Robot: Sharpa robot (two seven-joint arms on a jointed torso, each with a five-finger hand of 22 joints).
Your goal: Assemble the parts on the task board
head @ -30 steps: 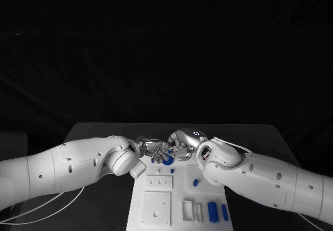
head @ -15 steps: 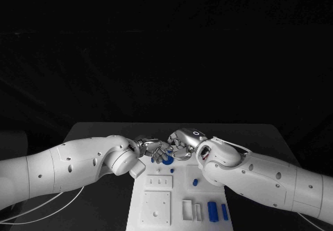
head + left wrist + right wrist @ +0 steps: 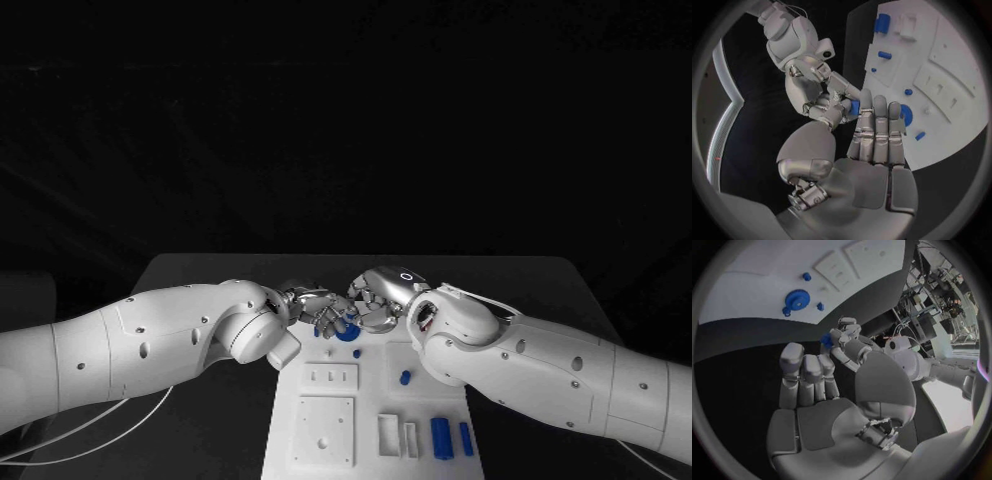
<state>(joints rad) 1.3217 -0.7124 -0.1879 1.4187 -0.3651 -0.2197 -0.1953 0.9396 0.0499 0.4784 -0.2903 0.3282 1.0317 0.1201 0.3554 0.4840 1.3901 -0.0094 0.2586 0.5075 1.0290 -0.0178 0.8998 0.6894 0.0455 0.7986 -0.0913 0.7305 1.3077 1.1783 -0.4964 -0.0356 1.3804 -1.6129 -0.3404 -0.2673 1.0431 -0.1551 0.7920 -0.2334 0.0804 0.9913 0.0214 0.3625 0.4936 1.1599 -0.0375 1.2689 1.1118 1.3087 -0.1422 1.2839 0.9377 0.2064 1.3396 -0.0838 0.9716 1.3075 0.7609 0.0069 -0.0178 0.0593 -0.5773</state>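
While both silver robot hands meet over the white task board (image 3: 329,400), left robot hand (image 3: 320,305) pinches a small blue part (image 3: 826,340) (shape unclear); right robot hand (image 3: 378,300) fingers bent, gripping the same part; toothed blue gear (image 3: 796,299) lies flat.

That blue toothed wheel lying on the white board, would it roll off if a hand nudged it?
Probably not: the blue gear lies flat on the task board, so a nudge would likely slide it, not roll it. It looks like rigid moulded plastic, so likely stiff and light. Its toothed rim should give fingers some purchase, though lying flat it may be awkward to lift.
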